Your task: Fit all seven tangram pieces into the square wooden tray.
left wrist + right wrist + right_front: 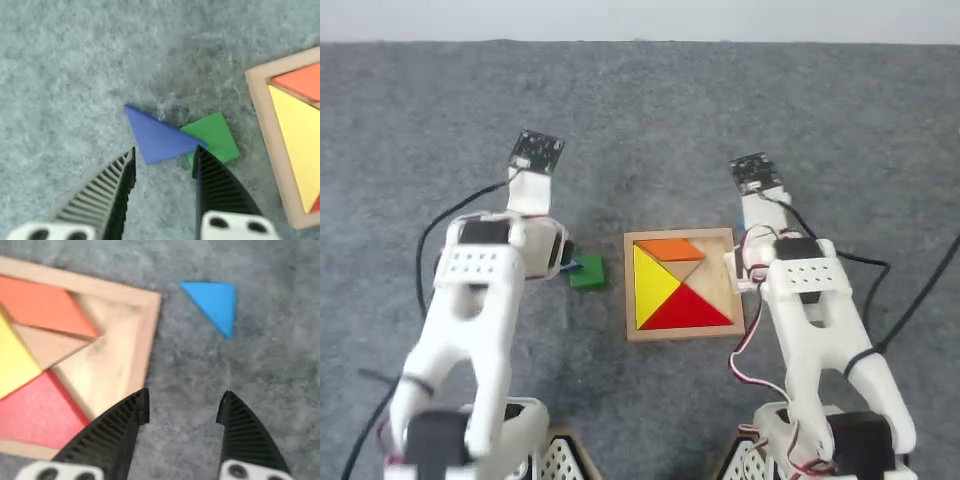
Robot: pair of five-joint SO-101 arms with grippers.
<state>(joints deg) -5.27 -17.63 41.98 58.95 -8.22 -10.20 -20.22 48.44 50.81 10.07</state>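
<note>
The square wooden tray (729,283) lies between the two arms and holds an orange piece (669,249), a yellow triangle (653,284) and a red triangle (689,309); part of its floor is bare. Left of the tray a dark blue triangle (157,136) overlaps a green square (216,138) on the grey felt. My left gripper (165,156) hangs open just above the blue triangle's edge. A light blue triangle (214,302) lies on the felt right of the tray. My right gripper (184,403) is open over the felt beside the tray's rim (147,340), short of that triangle.
Grey felt covers the whole table (640,110), with wide free room behind the tray and the arms. Cables (910,300) trail off both arms near the front corners.
</note>
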